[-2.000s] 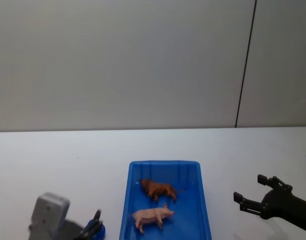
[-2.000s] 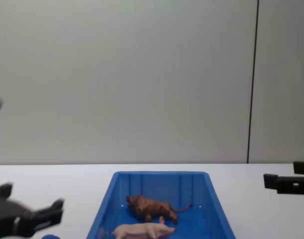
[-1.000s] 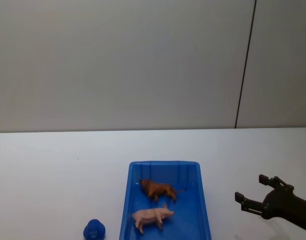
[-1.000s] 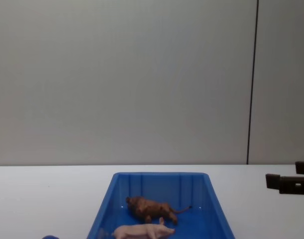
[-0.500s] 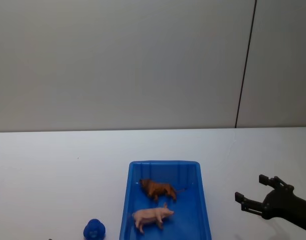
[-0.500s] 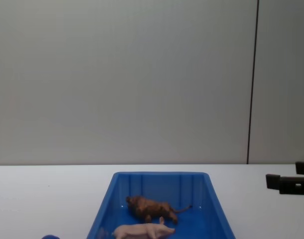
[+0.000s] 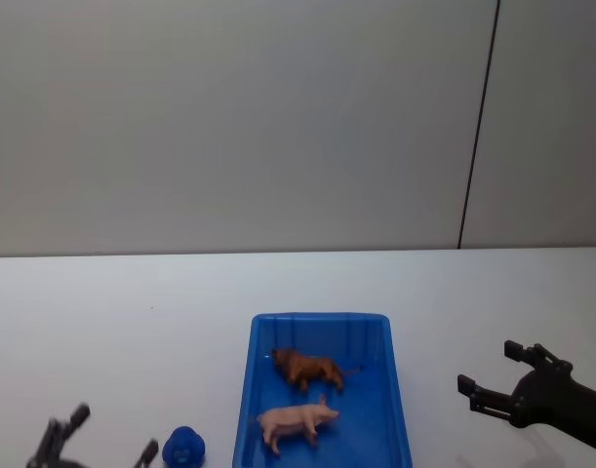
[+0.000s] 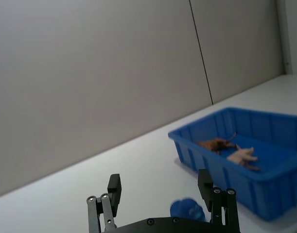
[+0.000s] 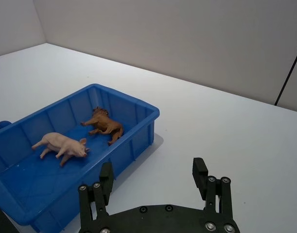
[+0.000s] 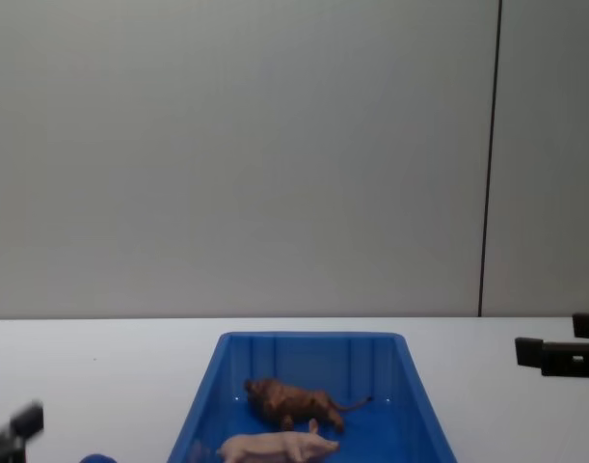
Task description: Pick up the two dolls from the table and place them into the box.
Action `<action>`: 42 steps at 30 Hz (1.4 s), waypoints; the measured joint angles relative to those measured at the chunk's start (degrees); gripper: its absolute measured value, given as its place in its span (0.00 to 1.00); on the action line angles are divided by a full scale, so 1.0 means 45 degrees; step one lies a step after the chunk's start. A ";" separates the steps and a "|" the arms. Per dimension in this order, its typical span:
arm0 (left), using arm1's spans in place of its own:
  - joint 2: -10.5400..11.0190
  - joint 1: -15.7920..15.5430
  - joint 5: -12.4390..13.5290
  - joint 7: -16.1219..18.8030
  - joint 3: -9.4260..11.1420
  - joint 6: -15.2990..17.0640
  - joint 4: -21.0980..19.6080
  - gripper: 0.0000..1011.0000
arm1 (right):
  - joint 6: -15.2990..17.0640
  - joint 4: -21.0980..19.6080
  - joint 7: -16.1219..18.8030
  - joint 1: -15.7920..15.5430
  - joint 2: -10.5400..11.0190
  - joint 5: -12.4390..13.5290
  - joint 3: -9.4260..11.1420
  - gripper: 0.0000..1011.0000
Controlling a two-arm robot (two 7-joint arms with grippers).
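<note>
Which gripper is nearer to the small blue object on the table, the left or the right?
Left. The left gripper is open just beside the blue object, on its left; the right gripper, also open, is to the right of the box.

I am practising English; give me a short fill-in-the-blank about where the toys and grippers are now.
The lion and the pig lie in the box, whose colour is ___.
The small round object sits on the table on the box's ___ side.
The left gripper, near that object, and the right gripper, right of the box, have their jaws ___.
Missing: blue; left; open.
</note>
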 joint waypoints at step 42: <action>0.0093 -0.0576 -0.0414 -0.2138 -0.0853 0.2960 -0.1027 0.99 | 0.0000 0.0000 -0.0001 0.0001 0.0000 0.0000 0.0000 0.99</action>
